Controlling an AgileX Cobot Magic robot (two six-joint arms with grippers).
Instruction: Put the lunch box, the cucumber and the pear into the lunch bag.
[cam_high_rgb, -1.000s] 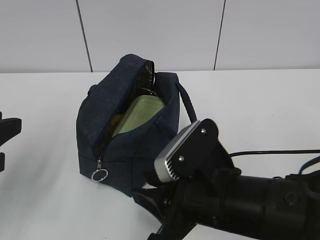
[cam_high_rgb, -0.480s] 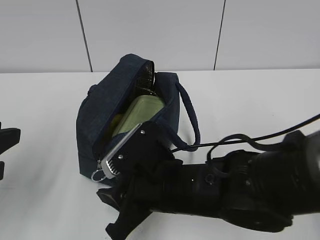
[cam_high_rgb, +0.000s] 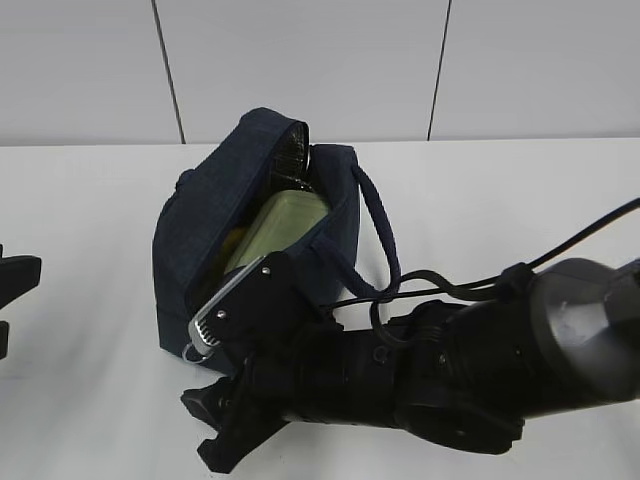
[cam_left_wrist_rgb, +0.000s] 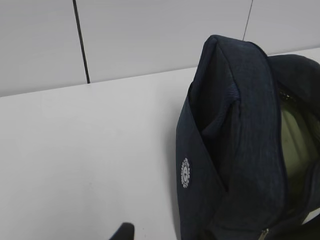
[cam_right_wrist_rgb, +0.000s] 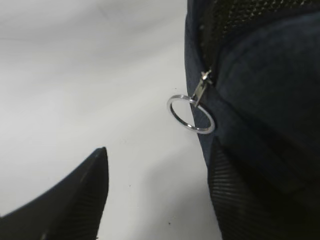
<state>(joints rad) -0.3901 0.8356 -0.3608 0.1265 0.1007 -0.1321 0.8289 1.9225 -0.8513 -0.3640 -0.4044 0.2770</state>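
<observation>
Navy fabric lunch bag (cam_high_rgb: 255, 250) stands on the white table (cam_high_rgb: 80, 250) with its top zipper undone; inside it the sage-green lid of the lunch box (cam_high_rgb: 280, 228) shows through the opening, with a patch of yellow, probably the pear (cam_high_rgb: 236, 240), wedged just beside the lid on the bag's left; the cucumber cannot be made out in any view. Right gripper (cam_right_wrist_rgb: 155, 190) sits low at the bag's near end, its jaws spread wide and holding nothing, one finger out on the table side and the other touching or nearly touching the bag's end wall; the silver ring pull (cam_right_wrist_rgb: 191, 114) hangs from the zipper slider just above that gap, not yet gripped. Left gripper (cam_high_rgb: 12, 290) waits well to the bag's left, partly parted and empty so far as the exterior view shows. Packing looks largely done; the step in hand appears to be the zipper. Bag cloth is soft and will likely sag and slide when tugged; the thin metal ring is small, smooth and free-swinging, so a pinch across its lower arc, with the bag's side steadied, seems the surest hold.
</observation>
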